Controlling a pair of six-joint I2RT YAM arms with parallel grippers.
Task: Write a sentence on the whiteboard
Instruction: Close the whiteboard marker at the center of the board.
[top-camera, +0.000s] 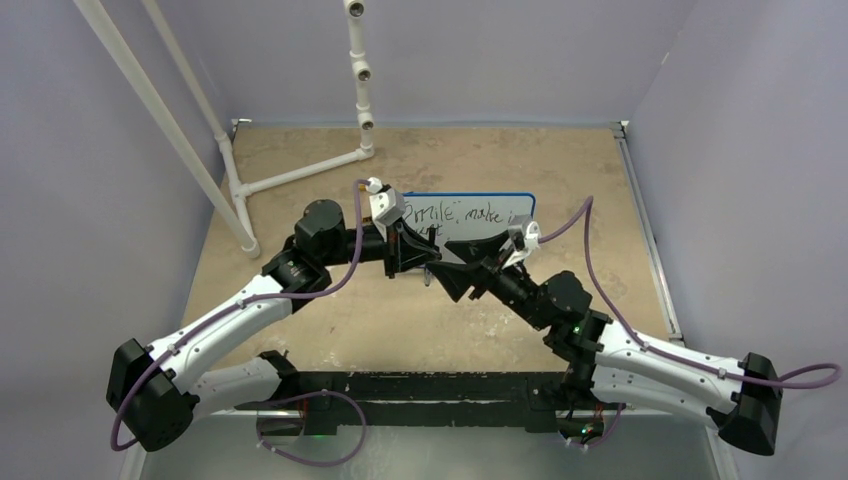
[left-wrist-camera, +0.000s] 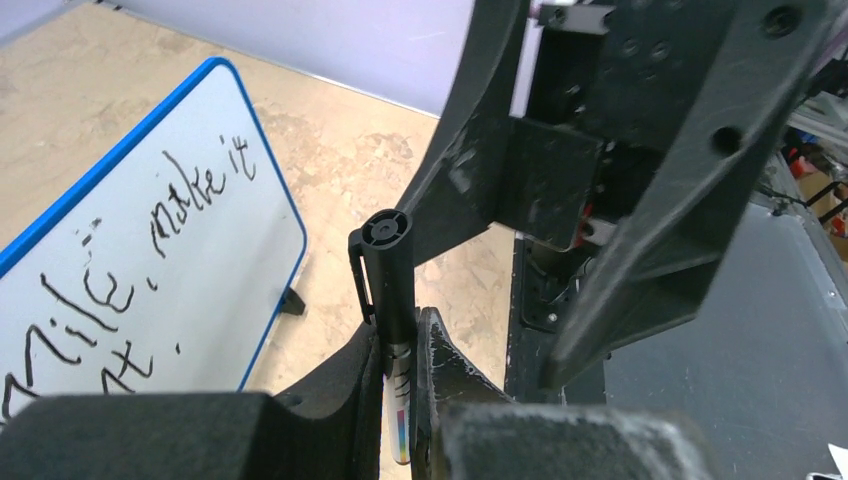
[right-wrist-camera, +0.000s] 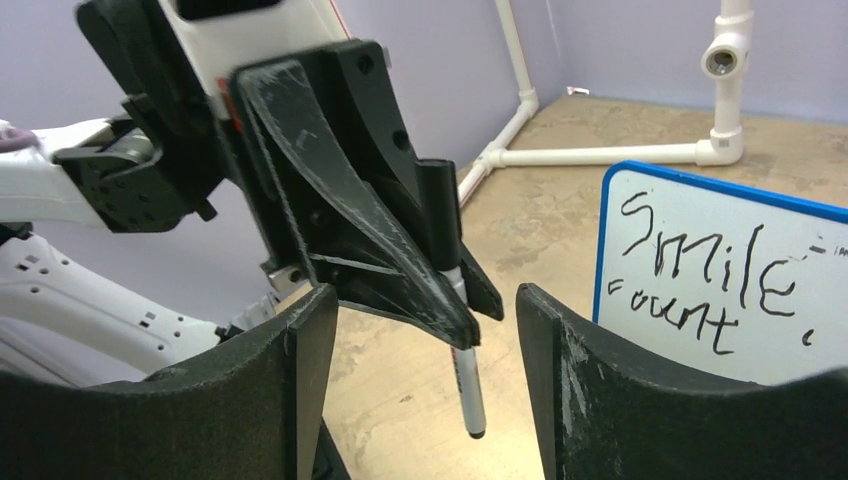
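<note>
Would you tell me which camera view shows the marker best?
The right wrist view: the marker shows nearly whole, tip included. The left wrist view shows mainly its black end; the top view barely shows it.

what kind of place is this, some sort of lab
Probably a robot lab test cell: plain lilac walls box in a tan table, two robot arms are bolted at its near edge, and a white pipe frame stands at the back. The left gripper holds a marker by the whiteboard.
</note>
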